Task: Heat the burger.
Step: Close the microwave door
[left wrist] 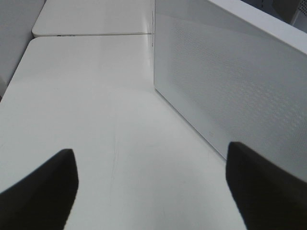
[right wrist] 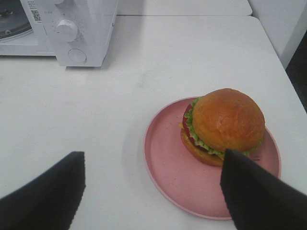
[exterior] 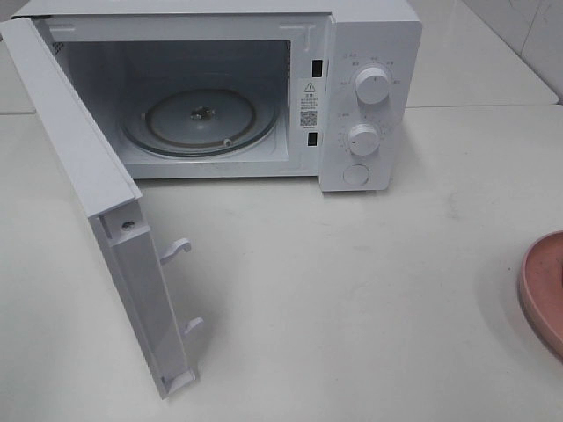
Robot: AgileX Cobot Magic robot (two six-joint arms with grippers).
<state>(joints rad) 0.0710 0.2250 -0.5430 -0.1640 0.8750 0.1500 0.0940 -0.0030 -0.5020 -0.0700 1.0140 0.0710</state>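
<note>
Right wrist view: one burger (right wrist: 225,125) on one plate (right wrist: 165,163), both grippers spread wide, empty.

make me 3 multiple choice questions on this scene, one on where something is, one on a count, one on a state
1. Where is the burger?
A. on the microwave's glass turntable
B. on the pink plate
C. on the bare table

2. How many round knobs does the microwave have on its control panel?
A. one
B. two
C. four

3. What state is the microwave door in?
A. swung open
B. fully closed
C. taken off and lying flat

Answers:
1. B, the right wrist view shows the burger resting on the plate, off to one side of it.
2. B, the high view shows two knobs, one above the other, over a round button.
3. A, the door stands open and the empty turntable is exposed.
</note>
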